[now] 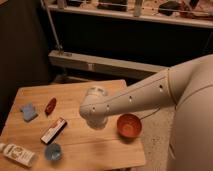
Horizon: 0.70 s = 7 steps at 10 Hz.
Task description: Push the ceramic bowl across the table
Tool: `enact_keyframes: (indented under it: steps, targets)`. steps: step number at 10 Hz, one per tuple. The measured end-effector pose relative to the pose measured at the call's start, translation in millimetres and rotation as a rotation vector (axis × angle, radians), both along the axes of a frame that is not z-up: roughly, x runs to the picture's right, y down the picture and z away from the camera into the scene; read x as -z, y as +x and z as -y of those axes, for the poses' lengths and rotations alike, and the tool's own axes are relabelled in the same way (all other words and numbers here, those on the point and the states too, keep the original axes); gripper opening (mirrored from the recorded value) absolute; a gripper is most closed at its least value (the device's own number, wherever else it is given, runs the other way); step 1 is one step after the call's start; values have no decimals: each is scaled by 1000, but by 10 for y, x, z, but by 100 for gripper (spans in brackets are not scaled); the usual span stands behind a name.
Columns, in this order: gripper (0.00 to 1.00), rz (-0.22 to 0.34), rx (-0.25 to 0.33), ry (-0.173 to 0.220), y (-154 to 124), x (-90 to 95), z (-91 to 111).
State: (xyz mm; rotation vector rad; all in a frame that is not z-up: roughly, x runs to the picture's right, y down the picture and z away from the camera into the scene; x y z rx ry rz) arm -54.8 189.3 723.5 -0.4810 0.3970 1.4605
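So the table (75, 92) is a small square one in light wood, with the plank grain easy to see. It sits on a pale speckled floor (156, 136). The room behind is dark. There's a light-coloured ledge (100, 64) running along the back, and a metal shelf rail (125, 14) above it.

Counting what's on the table, I get 6 things:
- 1 ceramic bowl (129, 125), glossy orange-brown and sitting upright, close to the table's right edge and toward the front
- 1 small blue cup (53, 151) near the front edge
- 1 small red elongated object (50, 106) on the left half
- 1 blue pad (29, 112) just left of that
- 1 flat bar packet (53, 131) in dark, red and white
- 1 white bottle (17, 154) lying on its side at the front left corner

There's 1 white arm (145, 95) coming in from the right, over the middle of the table. The gripper (99, 123) is tucked under the arm's rounded end, just left of the bowl. Its fingers are pressed fully together with nothing between them. It's not actually touching the bowl.
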Motion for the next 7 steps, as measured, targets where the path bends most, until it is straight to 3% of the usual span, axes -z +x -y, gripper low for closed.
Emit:
enact_keyframes:
  steps: [4, 7]
  targets:
    - [0, 62, 28, -24, -89, -147, -181]
    - [0, 26, 23, -36, 159, -325, -193]
